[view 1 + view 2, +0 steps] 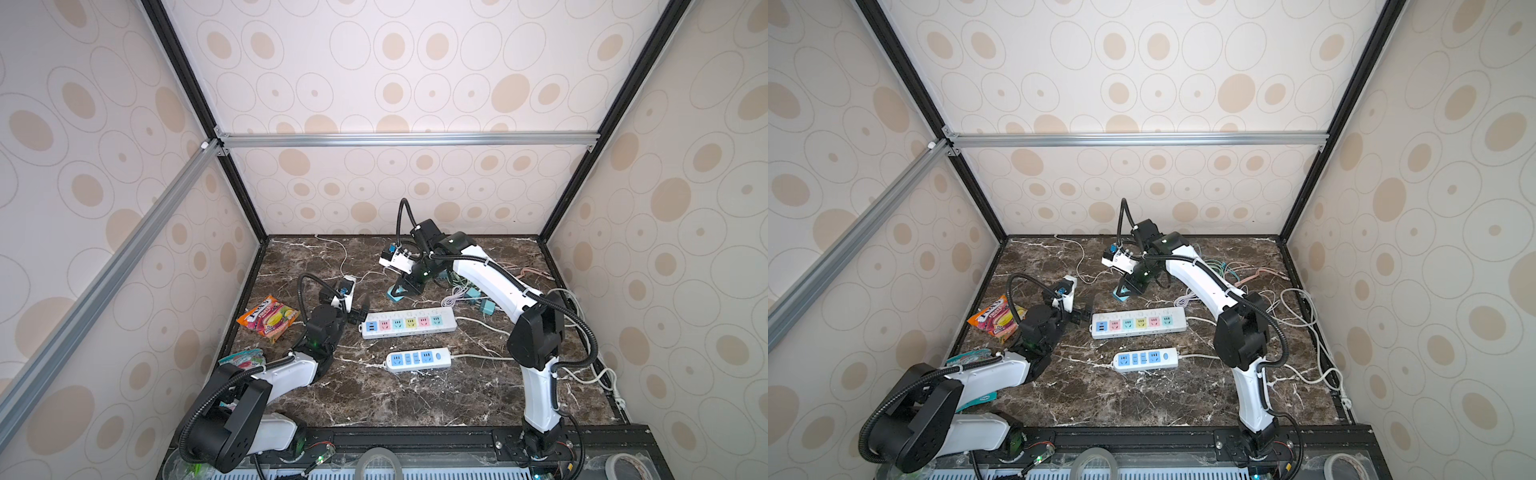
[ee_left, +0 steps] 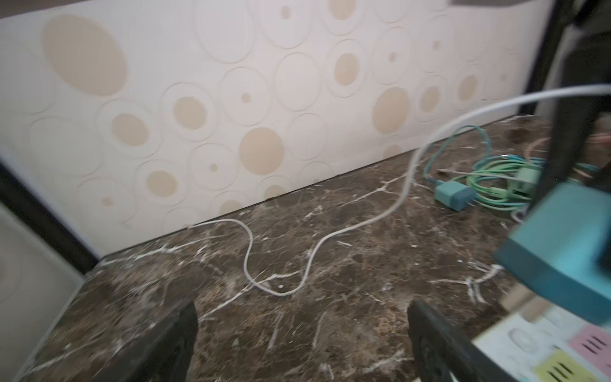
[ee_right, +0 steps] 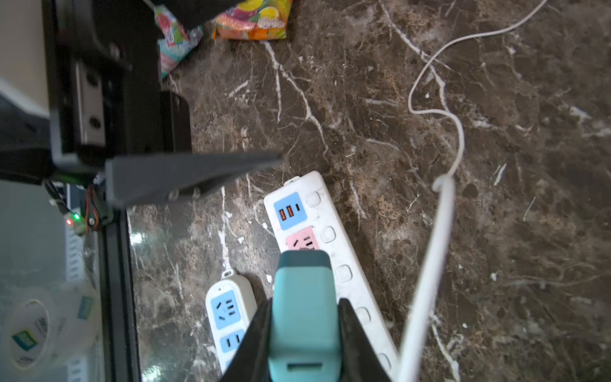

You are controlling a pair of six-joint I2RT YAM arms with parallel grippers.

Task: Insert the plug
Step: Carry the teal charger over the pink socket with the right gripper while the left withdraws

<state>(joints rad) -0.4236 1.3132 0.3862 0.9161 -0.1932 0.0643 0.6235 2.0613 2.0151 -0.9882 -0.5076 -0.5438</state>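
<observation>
Step in hand: carry and align. Right claw (image 3: 304, 306) is pinching the teal plug (image 3: 304, 291) by its flat sides. It's held up off the table (image 1: 374, 399), near the long power strip (image 1: 409, 323), with the white cable (image 3: 429, 264) trailing off. Left claw (image 2: 302, 307) is spread wide and empty, just beside the strip's USB end, probably there to brace it. Prongs are hidden, so can't confirm their facing. Next: lower the plug over a socket, prongs square to the slots, then press straight down. The strip is smooth white plastic on glossy veined marble, so it likely slides unless pinned. The plug is a rounded-edge block; the sockets are pastel-coded.
</observation>
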